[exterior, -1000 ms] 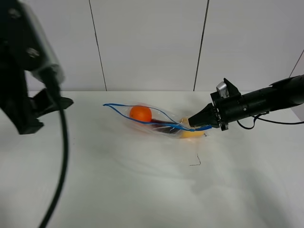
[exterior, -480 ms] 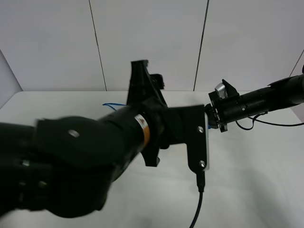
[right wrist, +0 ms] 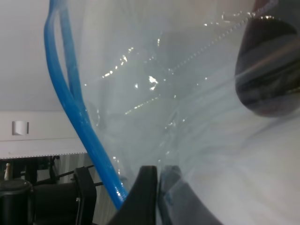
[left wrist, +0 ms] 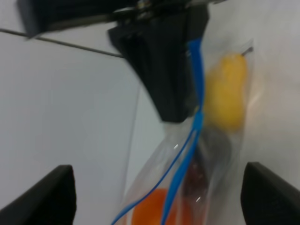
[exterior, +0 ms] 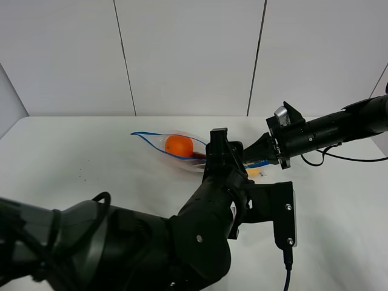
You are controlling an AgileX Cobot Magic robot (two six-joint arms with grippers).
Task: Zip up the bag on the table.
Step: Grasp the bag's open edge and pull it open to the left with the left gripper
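The white table [exterior: 66,160] is carrying the bag [exterior: 173,155], which is lying toward the far middle of it. An orange item [exterior: 179,145] is showing through the clear plastic at the bag's left half. The left arm [exterior: 151,248] is reaching in from the near side. The left gripper [left wrist: 157,194] is hovering over the bag's middle with its fingers spread wide, one on either side of the blue zipper strip [left wrist: 197,84], gripping nothing. A yellow item [left wrist: 227,93] is sitting inside near the bag's right end. There the right gripper [exterior: 259,155] is pinching the bag's corner, its fingers pressed together on the plastic beside the strip. A dark purple item [right wrist: 269,70] is lying close by inside.
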